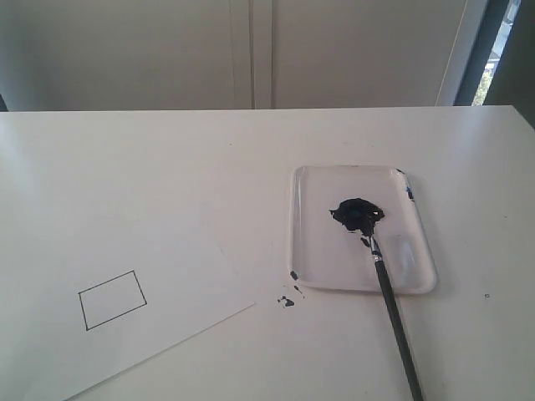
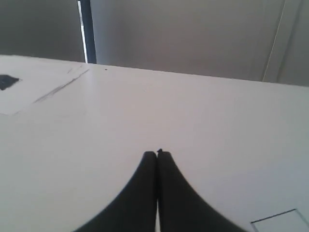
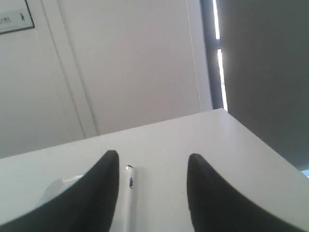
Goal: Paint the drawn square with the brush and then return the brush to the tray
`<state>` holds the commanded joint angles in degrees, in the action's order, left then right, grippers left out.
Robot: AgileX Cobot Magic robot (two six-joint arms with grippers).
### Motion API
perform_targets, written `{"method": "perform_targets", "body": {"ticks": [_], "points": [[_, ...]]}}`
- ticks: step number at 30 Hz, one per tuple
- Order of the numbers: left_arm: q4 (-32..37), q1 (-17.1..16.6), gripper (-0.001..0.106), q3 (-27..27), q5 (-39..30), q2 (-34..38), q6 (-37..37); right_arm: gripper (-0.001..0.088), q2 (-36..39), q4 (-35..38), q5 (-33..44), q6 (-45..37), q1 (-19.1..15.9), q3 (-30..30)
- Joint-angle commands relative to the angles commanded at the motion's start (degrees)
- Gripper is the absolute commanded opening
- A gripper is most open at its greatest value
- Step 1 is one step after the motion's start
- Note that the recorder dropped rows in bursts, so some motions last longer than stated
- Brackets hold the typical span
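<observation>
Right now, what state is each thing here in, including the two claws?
tray, flat on the table, holding a dark paint blob.
brush, lying loose, bristles in the blob, handle out over the tray's rim.
square, outline only, white inside.
paper, lying flat.
left gripper, shut, empty.
right gripper, open, empty.

Black brush (image 1: 393,313) leans on tray (image 1: 322,251); square (image 1: 112,299) unpainted.
</observation>
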<state>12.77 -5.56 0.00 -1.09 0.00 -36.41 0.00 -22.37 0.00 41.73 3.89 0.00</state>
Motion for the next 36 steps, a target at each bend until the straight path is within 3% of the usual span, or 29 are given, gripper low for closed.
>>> {"method": "perform_targets", "body": {"ticks": [4,7,15,23,28,36], "points": [[0.0,0.0,0.0,0.0,-7.9,0.0,-1.06,0.0427,0.0,0.0,4.32,3.53,0.11,0.0],[0.14,0.0,0.0,0.0,-8.8,0.0,-0.91,0.0427,0.0,0.0,4.32,3.53,0.11,0.0],[0.14,0.0,0.0,0.0,-3.12,0.0,-0.67,0.0427,0.0,0.0,2.73,3.43,0.11,0.0],[0.14,0.0,0.0,0.0,10.75,0.0,-0.67,0.0427,0.0,-0.38,1.39,3.42,0.11,0.0],[0.14,0.0,0.0,0.0,12.34,0.0,-1.06,0.0427,0.0,-0.28,-5.5,3.55,0.11,0.0],[0.14,0.0,0.0,0.0,12.08,0.0,-1.06,0.0427,0.0,-0.28,-6.34,3.55,0.11,0.0]]}}
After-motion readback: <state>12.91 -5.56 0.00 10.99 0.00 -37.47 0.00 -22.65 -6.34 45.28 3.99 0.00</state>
